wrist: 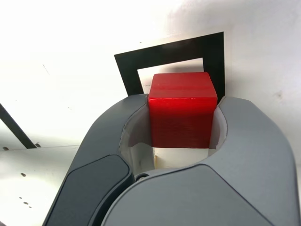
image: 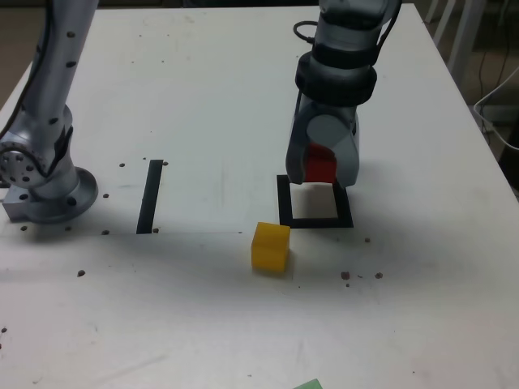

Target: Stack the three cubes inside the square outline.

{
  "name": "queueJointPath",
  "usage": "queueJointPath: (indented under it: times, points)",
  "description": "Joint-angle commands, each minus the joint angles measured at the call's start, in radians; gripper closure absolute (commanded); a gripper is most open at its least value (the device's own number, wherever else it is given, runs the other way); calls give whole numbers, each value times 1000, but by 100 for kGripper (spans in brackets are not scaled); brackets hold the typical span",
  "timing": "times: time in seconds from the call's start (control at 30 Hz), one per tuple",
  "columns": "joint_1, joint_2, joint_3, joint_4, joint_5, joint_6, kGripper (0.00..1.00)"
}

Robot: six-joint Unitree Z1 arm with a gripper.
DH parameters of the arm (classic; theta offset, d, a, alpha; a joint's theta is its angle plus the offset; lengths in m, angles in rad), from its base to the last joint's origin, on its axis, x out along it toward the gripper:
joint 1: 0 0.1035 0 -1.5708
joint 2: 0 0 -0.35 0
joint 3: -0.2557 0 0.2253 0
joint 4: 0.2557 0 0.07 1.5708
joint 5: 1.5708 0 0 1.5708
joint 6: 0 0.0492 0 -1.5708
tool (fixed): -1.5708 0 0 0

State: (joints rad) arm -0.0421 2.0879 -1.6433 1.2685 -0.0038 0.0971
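One robot arm (image: 336, 61) is reaching over one white table (image: 203, 105), and its one gripper (image: 324, 166) is hanging over one black square outline (image: 344, 211). The gripper's two fingers (wrist: 240, 125) are closing on one red cube (wrist: 182, 110), one finger pressing on each of two opposite sides, so the gap between them is only as wide as the cube. The red cube is being held above the table. In the exterior view it is showing at the far side of the outline, partly covering that edge.

Three cubes are showing in all: one red, one yellow and one green. The one yellow cube (image: 270, 247) is sitting on the table outside the outline, near its corner at the exterior view's lower left. The one green cube (image: 309, 384) is showing only a small corner at the bottom edge of the exterior view, well apart from the outline. No two cubes are touching.

One straight black strip (image: 151, 197) is lying flat to the exterior view's left of the outline. Beyond it, one round grey base (image: 61, 198) is standing on the table at the exterior view's left.
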Motion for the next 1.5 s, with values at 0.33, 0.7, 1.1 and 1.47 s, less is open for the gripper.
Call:
queueJointPath:
  times: [0.33,0.7,1.1,1.47]
  points:
    - [-31,-18,61,-27,-57,-95,75]
    - [-33,-11,94,-87,-69,-120,75]
    - [-33,0,136,-139,-61,-119,71]
    - [-33,-14,167,-167,-43,-112,1]
